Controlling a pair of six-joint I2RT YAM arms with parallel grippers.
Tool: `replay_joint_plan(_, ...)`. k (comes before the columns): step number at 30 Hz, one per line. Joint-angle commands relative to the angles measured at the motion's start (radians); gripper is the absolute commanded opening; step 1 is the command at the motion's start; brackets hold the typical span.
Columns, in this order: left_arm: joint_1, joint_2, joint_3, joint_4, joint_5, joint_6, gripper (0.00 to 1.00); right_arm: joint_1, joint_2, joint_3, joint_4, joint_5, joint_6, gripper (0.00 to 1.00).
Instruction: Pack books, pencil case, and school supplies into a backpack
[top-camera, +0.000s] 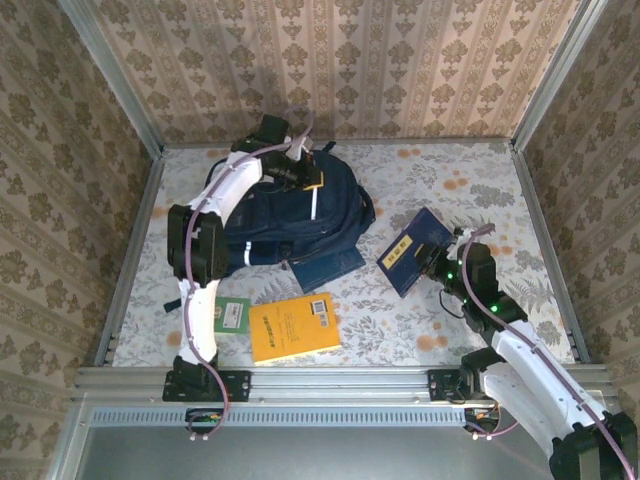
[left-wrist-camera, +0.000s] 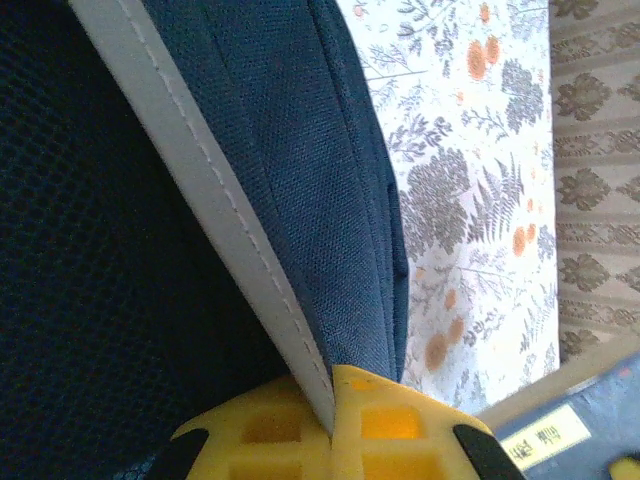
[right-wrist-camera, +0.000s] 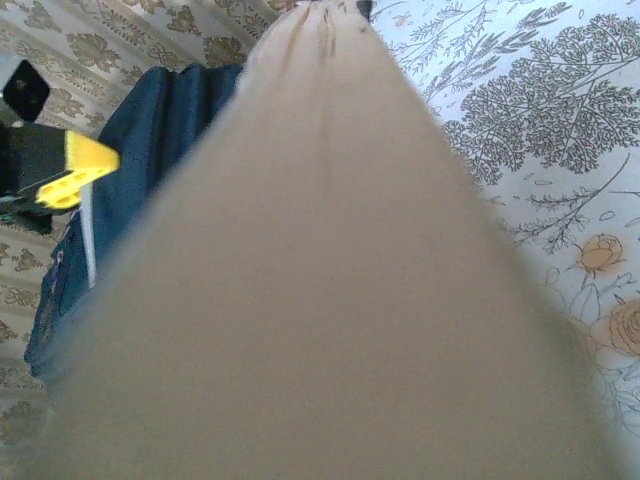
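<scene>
Your left gripper (left-wrist-camera: 326, 398) is clamped shut on the backpack's (top-camera: 290, 225) grey trim (left-wrist-camera: 200, 200). Right gripper (top-camera: 440, 262) apparently pinches the navy book (top-camera: 410, 250), three o'clock of the backpack. Risk: trim slips, mouth collapses, blocking the book.

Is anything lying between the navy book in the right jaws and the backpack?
Nothing visible does: bare table separates the navy book, held by the right gripper, from the backpack. The left gripper pinches its pale strip.
</scene>
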Motion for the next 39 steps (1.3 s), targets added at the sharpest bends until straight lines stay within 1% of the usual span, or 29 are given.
replay_joint_plan(1,0.014,-0.144,0.060,-0.091,0.119,0.092,0.00,-0.009,0.040,0.062,0.138,0.034,0.041,0.00)
replay_joint_plan(4,0.032,-0.204,0.054,-0.120,0.154,0.125,0.00,-0.020,0.108,0.077,0.235,0.026,0.110,0.00)
replay_joint_plan(7,0.054,-0.258,0.040,-0.105,0.206,0.129,0.00,-0.024,0.173,0.093,0.342,0.017,0.169,0.00)
replay_joint_plan(13,0.105,-0.305,0.058,-0.052,0.315,0.100,0.00,-0.012,0.322,0.117,0.549,0.024,0.334,0.00)
replay_joint_plan(15,0.116,-0.305,0.058,-0.003,0.363,0.063,0.00,0.010,0.385,0.135,0.619,0.043,0.365,0.00)
replay_joint_plan(18,0.120,-0.291,0.074,0.054,0.421,0.020,0.00,0.056,0.488,0.182,0.692,0.078,0.376,0.00)
replay_joint_plan(21,0.115,-0.270,0.124,0.060,0.452,0.003,0.00,0.093,0.604,0.232,0.797,0.093,0.391,0.00)
replay_joint_plan(24,0.111,-0.258,0.151,0.080,0.473,-0.023,0.00,0.124,0.725,0.283,0.907,0.106,0.424,0.00)
replay_joint_plan(30,0.105,-0.254,0.145,0.120,0.505,-0.048,0.00,0.186,0.924,0.412,1.004,0.119,0.442,0.00)
replay_joint_plan(33,0.106,-0.251,0.142,0.132,0.511,-0.056,0.00,0.211,1.026,0.465,1.090,0.102,0.469,0.00)
replay_joint_plan(36,0.112,-0.251,0.136,0.149,0.518,-0.070,0.00,0.237,1.067,0.484,1.138,0.103,0.458,0.00)
replay_joint_plan(39,0.121,-0.255,0.124,0.157,0.522,-0.074,0.00,0.259,1.028,0.465,1.088,0.156,0.396,0.00)
